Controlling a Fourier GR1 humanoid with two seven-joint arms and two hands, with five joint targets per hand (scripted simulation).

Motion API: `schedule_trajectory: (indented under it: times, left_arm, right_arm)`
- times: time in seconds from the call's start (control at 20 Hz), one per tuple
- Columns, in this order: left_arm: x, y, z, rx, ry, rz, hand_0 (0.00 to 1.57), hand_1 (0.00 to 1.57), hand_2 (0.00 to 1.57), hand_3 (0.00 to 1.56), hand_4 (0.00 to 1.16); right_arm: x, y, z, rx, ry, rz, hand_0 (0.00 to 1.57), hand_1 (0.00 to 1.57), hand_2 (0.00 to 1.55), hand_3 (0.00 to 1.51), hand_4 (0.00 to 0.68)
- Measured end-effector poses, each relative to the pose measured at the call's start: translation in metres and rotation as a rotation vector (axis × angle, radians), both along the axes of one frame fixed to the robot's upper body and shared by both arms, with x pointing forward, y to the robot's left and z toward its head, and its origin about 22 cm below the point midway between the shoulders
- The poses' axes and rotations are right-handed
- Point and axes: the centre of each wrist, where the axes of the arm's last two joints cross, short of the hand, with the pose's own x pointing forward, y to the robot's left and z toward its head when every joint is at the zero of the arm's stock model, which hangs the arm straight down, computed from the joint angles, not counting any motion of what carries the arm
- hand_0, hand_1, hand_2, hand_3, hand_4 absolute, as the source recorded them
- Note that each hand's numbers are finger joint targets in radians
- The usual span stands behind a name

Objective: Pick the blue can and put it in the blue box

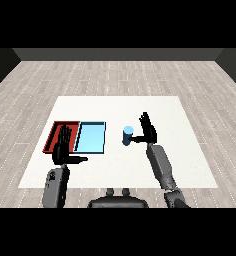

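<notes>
While both grey forearms reach in from six o'clock, the left hand (62, 147) hovers with fingers straight and thumb splayed toward three o'clock, holding nothing, over the near edge of the red tray (55, 131). Just beside that tray, at its three o'clock, lies the light blue tray (92, 148) on the white table (185, 150). Farther over, the blue can (128, 135) stands upright at the blue tray's three o'clock, apart from it. At the can's three o'clock, the right hand (148, 130) is spread open, thumb reaching to the can.
</notes>
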Motion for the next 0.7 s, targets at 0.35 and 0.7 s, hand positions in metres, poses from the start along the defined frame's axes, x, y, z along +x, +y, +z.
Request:
schedule_trajectory:
  times: [0.35, 0.7]
  left_arm:
    - [-0.005, 0.001, 0.001, -0.008, -0.001, 0.0, 0.0, 0.0, 0.0, 0.0, 0.0]
    - [0.004, 0.003, 0.002, -0.008, -0.007, 0.002, 0.0, 0.0, 0.0, 0.0, 0.0]
  right_arm:
    - [-0.002, 0.006, -0.024, 0.055, 0.041, -0.004, 0.0, 0.0, 0.0, 0.0, 0.0]
    - [-0.004, 0.017, -0.042, 0.07, 0.068, -0.005, 0.0, 0.0, 0.0, 0.0, 0.0]
